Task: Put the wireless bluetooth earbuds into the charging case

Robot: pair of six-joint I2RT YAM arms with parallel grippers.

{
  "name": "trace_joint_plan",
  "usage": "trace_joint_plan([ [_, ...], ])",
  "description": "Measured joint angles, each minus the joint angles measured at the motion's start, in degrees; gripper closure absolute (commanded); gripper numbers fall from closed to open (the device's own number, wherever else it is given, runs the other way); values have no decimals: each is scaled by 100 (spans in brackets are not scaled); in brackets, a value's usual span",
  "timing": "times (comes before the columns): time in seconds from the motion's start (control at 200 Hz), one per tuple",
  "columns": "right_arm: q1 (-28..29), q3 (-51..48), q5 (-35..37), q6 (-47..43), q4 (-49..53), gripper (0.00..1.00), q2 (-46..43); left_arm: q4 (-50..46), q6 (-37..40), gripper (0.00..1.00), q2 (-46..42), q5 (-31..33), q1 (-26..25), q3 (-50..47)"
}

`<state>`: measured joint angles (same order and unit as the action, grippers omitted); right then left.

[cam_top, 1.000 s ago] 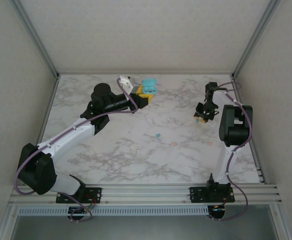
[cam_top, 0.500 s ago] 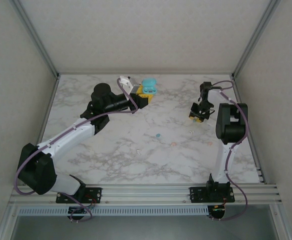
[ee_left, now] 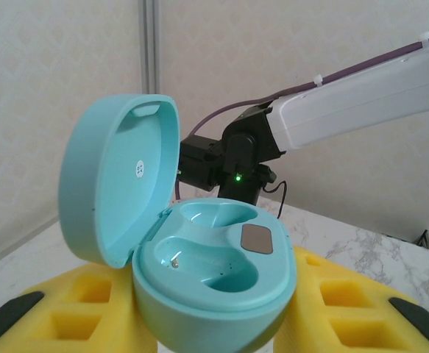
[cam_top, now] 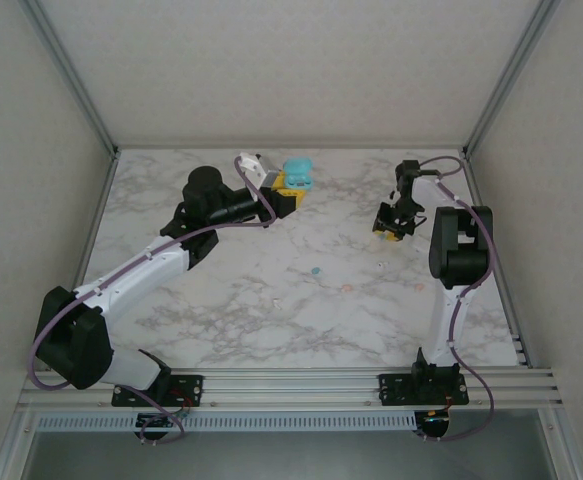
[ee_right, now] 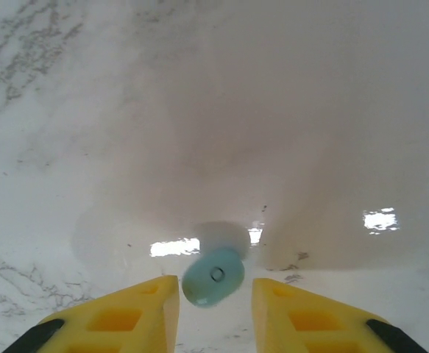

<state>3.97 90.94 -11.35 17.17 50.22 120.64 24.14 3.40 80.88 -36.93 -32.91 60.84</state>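
Case point(ee_left: 214, 272) — teal, lid open, both wells empty, clamped between the left gripper point(cam_top: 293, 181) fingers; right gripper point(ee_right: 214, 293), well right of the case, open over a teal earbud point(ee_right: 213, 276); pink earbuds point(cam_top: 346, 287) on the table point(cam_top: 221, 320) — nearer than the case

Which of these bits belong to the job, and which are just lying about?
Job: open teal charging case, in the left gripper; teal earbud at the right gripper; second teal earbud and pink earbud on the table.
Lying about: small white piece; white speck.
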Motion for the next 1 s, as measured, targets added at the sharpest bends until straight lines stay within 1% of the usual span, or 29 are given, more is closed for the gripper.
trace_joint_plan([
  [0.115, 22, 48, -87, -11, 4, 68, 2, 0, 0, 74, 0, 0, 0, 0],
  [0.29, 79, 155, -37, -2, 50, 64, 42, -2, 2, 75, 0, 0, 0, 0],
  [0.425, 96, 251, -17, 48, 70, 63, 55, -39, 4, 74, 0, 0, 0, 0],
  [0.571, 118, 483, 186, 149, 151, 64, 168, -85, 20, 74, 0, 0, 0, 0],
  [0.741, 133, 520, 348, 330, 192, 65, 273, -87, 48, 74, 0, 2, 0, 0],
  [1.001, 177, 522, 387, 468, 199, 68, 350, -90, 92, 74, 0, 2, 0, 0],
])
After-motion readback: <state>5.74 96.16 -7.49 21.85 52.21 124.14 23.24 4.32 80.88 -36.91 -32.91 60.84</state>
